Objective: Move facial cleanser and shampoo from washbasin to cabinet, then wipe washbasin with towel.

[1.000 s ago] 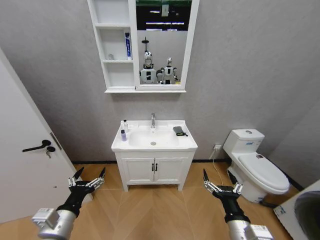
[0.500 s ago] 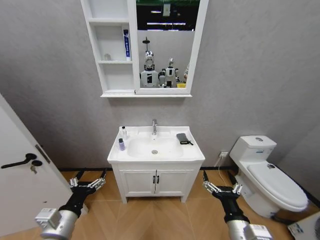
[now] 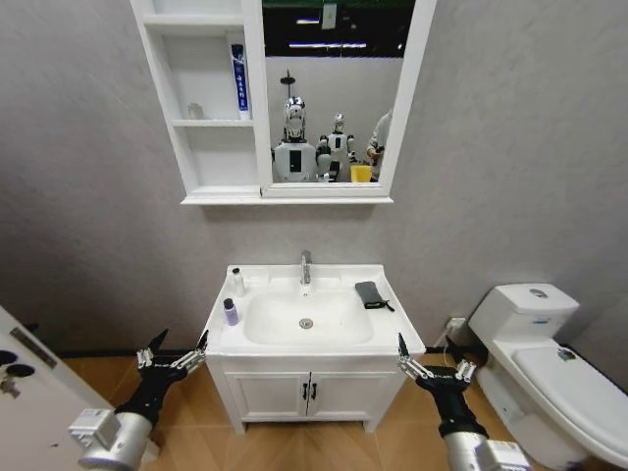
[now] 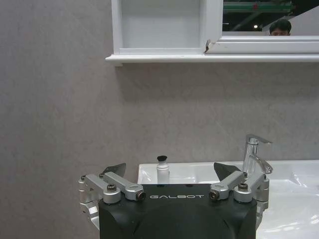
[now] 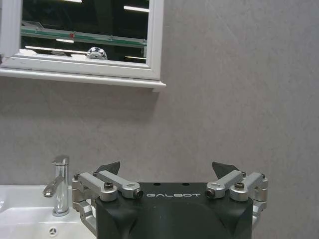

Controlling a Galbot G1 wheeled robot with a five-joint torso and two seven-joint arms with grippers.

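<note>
The white washbasin (image 3: pixel 222 336) with its chrome tap (image 3: pixel 305 266) tops a vanity straight ahead. On its left rim stand a white bottle with a black cap (image 3: pixel 236 283) and a small dark-capped bottle (image 3: pixel 230 312); I cannot tell which is the facial cleanser and which the shampoo. The dark folded towel (image 3: pixel 370 293) lies on the right rim. Above hangs the cabinet (image 3: pixel 158 108) with open shelves and a mirror (image 3: pixel 334 98). My left gripper (image 3: pixel 174 351) and right gripper (image 3: pixel 430 363) are open, low before the vanity, apart from everything. The left gripper (image 4: pixel 171 170) faces the white bottle (image 4: pixel 162 172).
A white toilet (image 3: pixel 559 363) stands at the right and a white door (image 3: pixel 29 392) at the lower left. A blue-and-white tube (image 3: pixel 238 67) and a small item (image 3: pixel 195 112) sit on the cabinet shelves. The vanity has two cupboard doors (image 3: pixel 309 392).
The whole picture has shifted: the camera has come closer to the washbasin, which now looks larger and lower. Both grippers keep the same open pose.
</note>
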